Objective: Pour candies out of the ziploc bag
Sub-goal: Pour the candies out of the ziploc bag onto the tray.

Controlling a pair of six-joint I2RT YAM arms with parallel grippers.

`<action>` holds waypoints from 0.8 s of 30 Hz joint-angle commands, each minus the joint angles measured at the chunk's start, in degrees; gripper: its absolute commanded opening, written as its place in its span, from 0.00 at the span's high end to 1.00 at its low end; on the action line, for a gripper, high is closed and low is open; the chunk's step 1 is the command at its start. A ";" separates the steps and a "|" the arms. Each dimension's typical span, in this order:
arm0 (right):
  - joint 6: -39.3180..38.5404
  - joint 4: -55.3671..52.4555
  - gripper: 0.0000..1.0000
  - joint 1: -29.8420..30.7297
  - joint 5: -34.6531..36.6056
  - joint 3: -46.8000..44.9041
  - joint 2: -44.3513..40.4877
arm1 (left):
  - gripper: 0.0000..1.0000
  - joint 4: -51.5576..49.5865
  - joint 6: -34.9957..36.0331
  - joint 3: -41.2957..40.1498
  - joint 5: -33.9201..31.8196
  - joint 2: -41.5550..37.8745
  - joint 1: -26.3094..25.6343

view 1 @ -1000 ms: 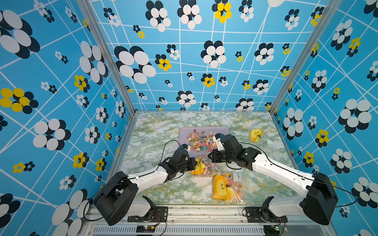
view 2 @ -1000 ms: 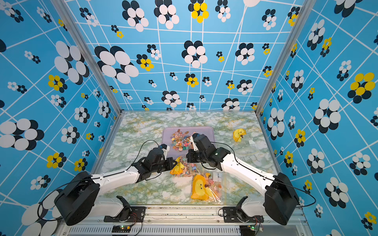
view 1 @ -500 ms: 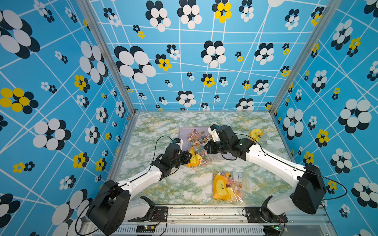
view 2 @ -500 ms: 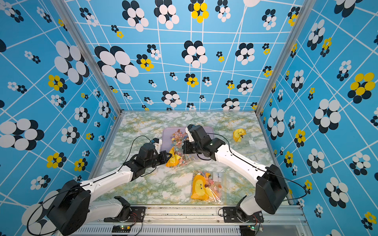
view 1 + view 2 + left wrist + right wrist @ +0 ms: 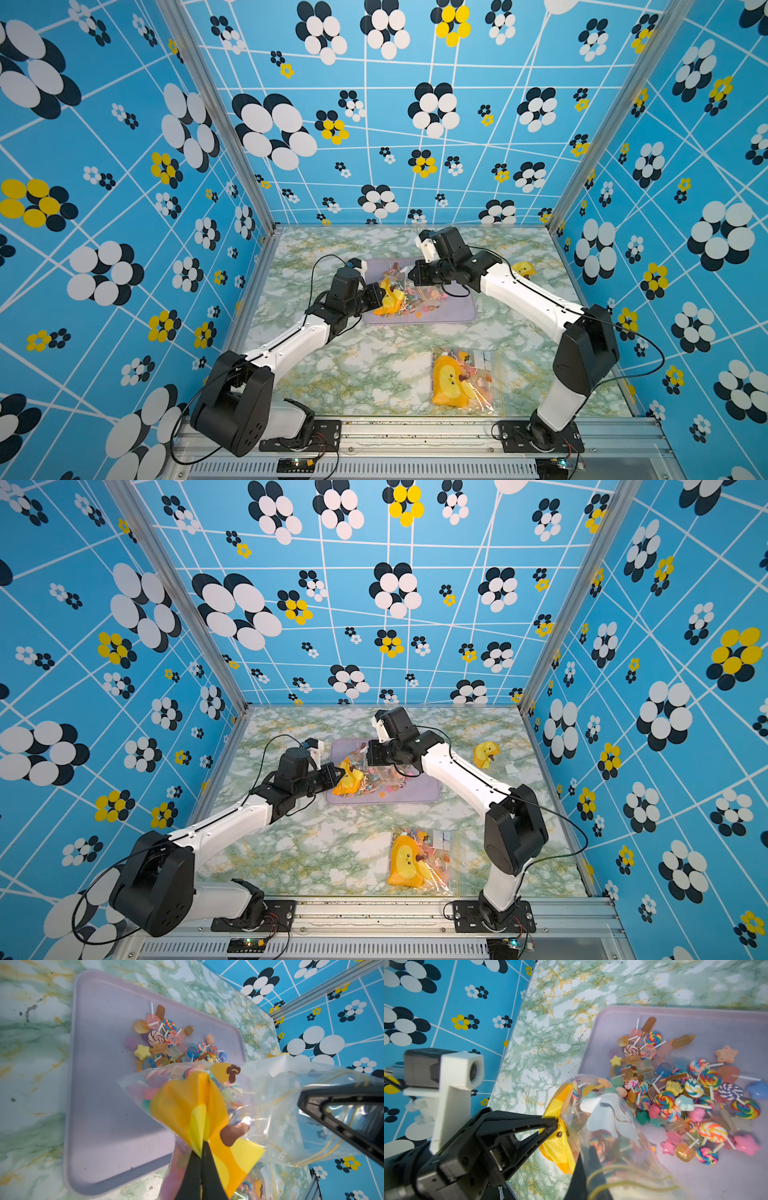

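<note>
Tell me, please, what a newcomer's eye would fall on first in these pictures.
The loud blue flower-print walls surround everything. At the table's middle, the left gripper and right gripper pinch a clear, yellow-printed ziploc bag over a lilac tray, where bright candies lie heaped. A second filled bag lies flat near the front edge.

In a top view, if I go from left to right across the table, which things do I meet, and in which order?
Left claw → held ziploc bag → right claw → second bag lying near the front → small yellow item. The tray and the poured candies overlap these, so I leave them out.
</note>
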 commanded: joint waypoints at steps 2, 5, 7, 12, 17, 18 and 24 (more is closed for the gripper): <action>-2.53 -2.15 0.99 -1.45 -2.85 4.84 3.52 | 1.00 0.54 3.27 6.20 1.03 2.67 1.50; -2.62 -1.75 1.00 -2.25 -3.38 5.42 5.15 | 1.00 -0.13 3.99 8.48 1.11 4.87 1.88; -2.34 -1.58 0.99 -3.06 -4.10 5.68 6.21 | 1.00 -0.47 4.36 9.86 1.13 6.12 1.99; -2.12 -1.10 0.99 -4.69 -5.06 5.39 7.56 | 1.00 -1.80 5.19 13.18 1.07 8.50 2.12; -1.68 0.52 0.98 -5.66 -5.22 3.93 8.28 | 1.00 -2.78 5.51 15.87 1.00 10.01 2.08; -1.57 0.56 0.98 -5.83 -5.36 3.89 8.57 | 1.00 -2.86 5.49 16.36 0.99 10.23 2.08; -1.58 1.78 0.97 -6.37 -5.32 3.68 9.09 | 1.00 -4.30 6.06 19.12 1.08 10.97 2.09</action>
